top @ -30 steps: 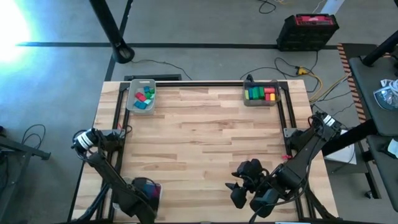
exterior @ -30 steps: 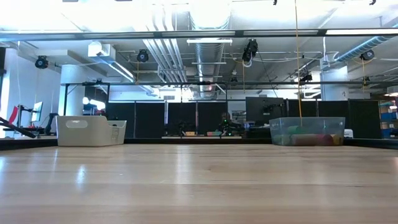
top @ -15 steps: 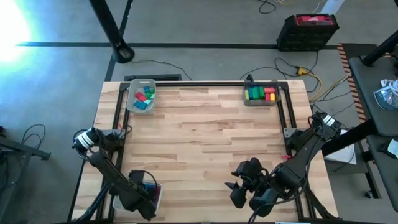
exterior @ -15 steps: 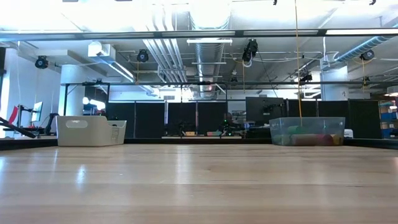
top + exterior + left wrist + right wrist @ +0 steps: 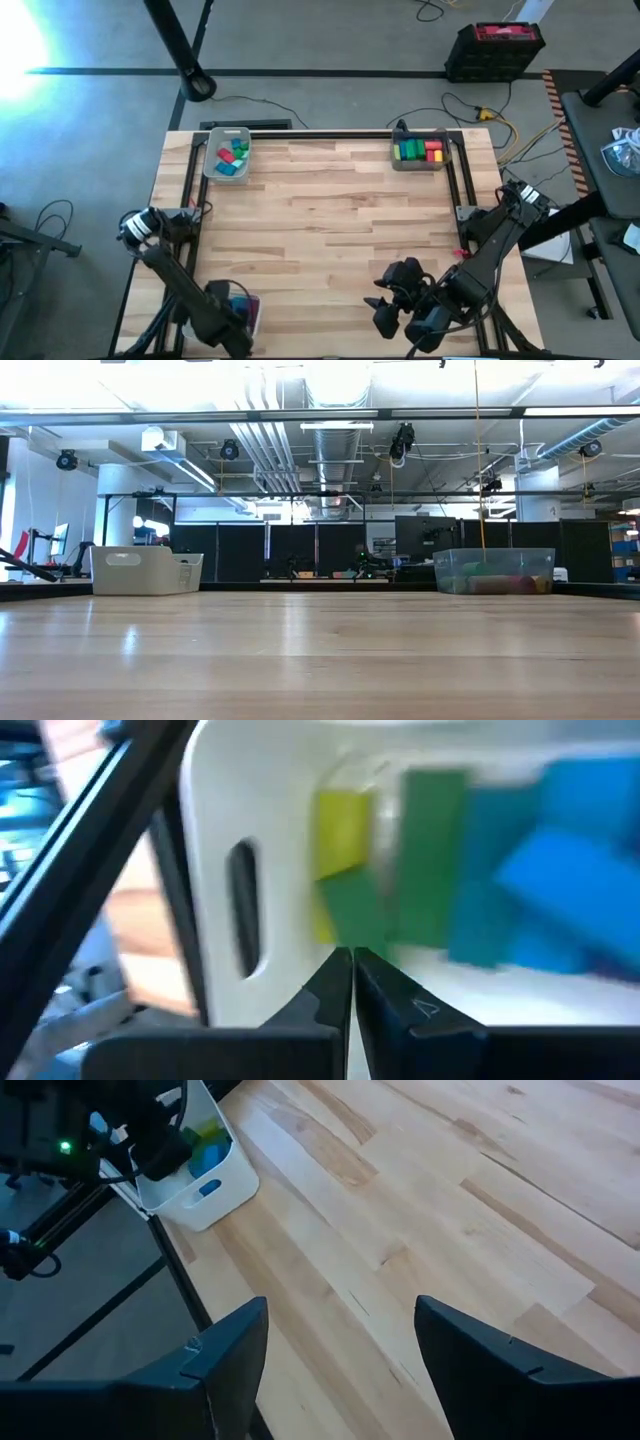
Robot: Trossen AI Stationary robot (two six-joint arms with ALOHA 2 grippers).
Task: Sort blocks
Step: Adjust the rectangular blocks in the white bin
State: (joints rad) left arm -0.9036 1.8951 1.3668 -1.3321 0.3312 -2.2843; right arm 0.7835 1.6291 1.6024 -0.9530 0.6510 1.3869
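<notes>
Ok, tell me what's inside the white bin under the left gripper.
The white bin holds blocks: a yellow block, green blocks and blue blocks. The left gripper, fingers shut, hangs just above them and covers whatever lies beneath.

This is a robotics lab or industrial workshop hall. The low view looks across a pale butcher-block wooden surface point(image 5: 320, 660) into a large open room with exposed silver ceiling ducts point(image 5: 330, 450), bright strip lighting, hanging black cameras point(image 5: 402, 440) and rows of dark partitions with monitors. From above, the surface stands on a bare grey concrete floor point(image 5: 330, 100) crossed by loose black cables point(image 5: 250, 100), with a black equipment crate point(image 5: 497, 50) nearby.
</notes>
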